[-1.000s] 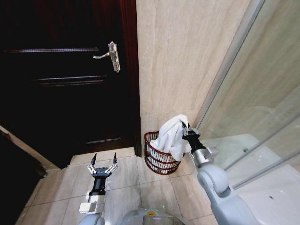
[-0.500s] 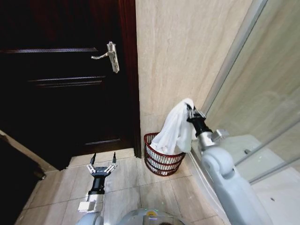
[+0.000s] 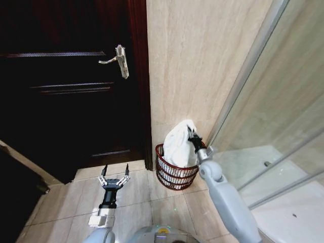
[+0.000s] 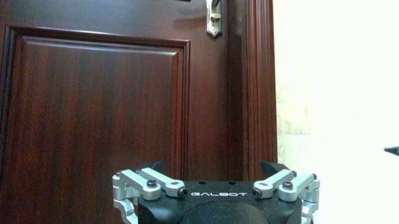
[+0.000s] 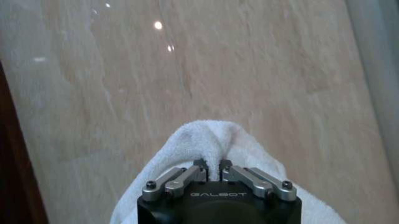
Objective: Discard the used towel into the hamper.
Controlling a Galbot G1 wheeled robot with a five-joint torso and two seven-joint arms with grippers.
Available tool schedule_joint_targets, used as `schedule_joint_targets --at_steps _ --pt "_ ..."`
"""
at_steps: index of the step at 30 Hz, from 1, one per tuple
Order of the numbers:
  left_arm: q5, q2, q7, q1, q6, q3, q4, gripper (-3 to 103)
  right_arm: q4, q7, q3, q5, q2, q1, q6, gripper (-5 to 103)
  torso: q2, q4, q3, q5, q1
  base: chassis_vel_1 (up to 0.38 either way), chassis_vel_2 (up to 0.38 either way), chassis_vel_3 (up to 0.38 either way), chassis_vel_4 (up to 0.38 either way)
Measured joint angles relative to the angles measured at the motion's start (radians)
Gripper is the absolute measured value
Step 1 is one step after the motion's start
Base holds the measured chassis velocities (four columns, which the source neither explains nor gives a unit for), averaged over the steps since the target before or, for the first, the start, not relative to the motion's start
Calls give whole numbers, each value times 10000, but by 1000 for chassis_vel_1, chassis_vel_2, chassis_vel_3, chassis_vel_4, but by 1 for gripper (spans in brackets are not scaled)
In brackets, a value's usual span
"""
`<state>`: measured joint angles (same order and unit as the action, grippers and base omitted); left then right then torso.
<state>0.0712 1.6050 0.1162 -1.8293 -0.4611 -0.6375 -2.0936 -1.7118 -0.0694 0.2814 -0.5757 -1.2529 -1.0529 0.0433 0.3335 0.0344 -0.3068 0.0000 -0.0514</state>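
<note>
— What is seen nearest, taking the hamper (image 3: pixel 174 169) as the landmark?

— The left gripper (image 3: pixel 115 176) is seen low over the tiled floor (image 3: pixel 147 202), well to the left of the hamper and nearer than it. Its fingers are spread wide and nothing is held between them. It is pointed toward the dark wooden door (image 3: pixel 66 86).

— And the right gripper?

— The right gripper (image 3: pixel 193 137) is placed just above the hamper's right rim. Its fingers (image 5: pixel 198 168) are pinched tight on a fold of the white towel (image 3: pixel 179 142), as is shown in the right wrist view.

— Where is the towel found?

— The towel is hung from that grip directly over the hamper, and its lower part is draped inside the opening.

— And the hamper itself?

— It is stood on the floor against the beige stone wall (image 3: pixel 197 66), just right of the door frame and left of the glass shower screen (image 3: pixel 283 101). A metal door handle (image 3: pixel 117 59) is seen high above it, to the left.
</note>
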Motion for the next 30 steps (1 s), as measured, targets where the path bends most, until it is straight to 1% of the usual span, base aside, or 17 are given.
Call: schedule_joint_targets --at_steps 3,4,7,8,10,11,12,15,16,18,19,20,23,25,27,28,30 --pt "4 -17 17 71 15 -4 53 100 -668 -372 75 84 110 -629 -560 8 2 0 1 -2 1 0 0 0 0" --pt "4 -17 17 71 15 -4 53 100 -668 -372 75 84 110 -629 -560 8 2 0 1 -2 1 0 0 0 0" --pt "1 -17 19 112 14 49 96 100 -1005 -876 112 66 346 -1026 -1102 8 1 0 0 2 0 0 0 0 0" --pt "1 -17 19 112 14 49 96 100 -1005 -876 112 66 346 -1026 -1102 8 1 0 0 2 0 0 0 0 0" --pt "7 -18 19 111 12 51 91 100 -1431 -1110 195 -240 596 -1255 -1719 8 1 1 0 1 0 0 0 0 0" --pt "27 -19 19 111 -1 31 90 100 -1820 -1398 220 -525 765 -1402 -2201 8 2 -1 0 1 0 0 0 0 0" --pt "27 -19 19 111 -1 31 90 100 -1820 -1398 220 -525 765 -1402 -2201 8 2 -1 0 1 0 0 0 0 0" --pt "129 -18 23 81 -92 -50 90 100 -3085 -2758 302 -1199 1117 -1821 -3683 8 1 0 0 0 0 0 0 0 0" --pt "129 -18 23 81 -92 -50 90 100 -3085 -2758 302 -1199 1117 -1821 -3683 8 1 0 0 0 0 0 0 0 0" --pt "244 -31 102 35 -156 -211 67 100 -4335 -4141 365 -1844 1324 -2214 -4775 8 2 2 0 0 0 0 0 0 0" --pt "278 -33 136 28 -169 -290 52 100 -4672 -4383 380 -1904 1365 -2360 -4924 8 2 2 0 -1 0 0 0 0 0" --pt "278 -33 136 28 -169 -290 52 100 -4672 -4383 380 -1904 1365 -2360 -4924 8 2 2 0 -1 0 0 0 0 0" --pt "453 -35 194 -4 -198 -498 -6 100 -5880 -4802 360 -1863 1431 -2920 -5260 8 3 -2 1 -3 1 0 0 0 0" --pt "485 -34 204 -18 -225 -524 0 100 -5939 -4935 266 -1855 1432 -2849 -5290 8 3 -2 0 -2 1 0 0 0 0" --pt "494 -16 233 -55 -329 -537 78 100 -5386 -5165 -12 -1837 1429 -2090 -5152 8 3 -2 0 0 1 0 0 0 0" --pt "494 -16 233 -55 -329 -537 78 100 -5386 -5165 -12 -1837 1429 -2090 -5152 8 3 -2 0 0 1 0 0 0 0" --pt "495 15 248 -118 -373 -533 96 100 -4532 -5283 -264 -2058 1433 -1052 -5127 8 3 3 -1 1 1 0 0 0 0"
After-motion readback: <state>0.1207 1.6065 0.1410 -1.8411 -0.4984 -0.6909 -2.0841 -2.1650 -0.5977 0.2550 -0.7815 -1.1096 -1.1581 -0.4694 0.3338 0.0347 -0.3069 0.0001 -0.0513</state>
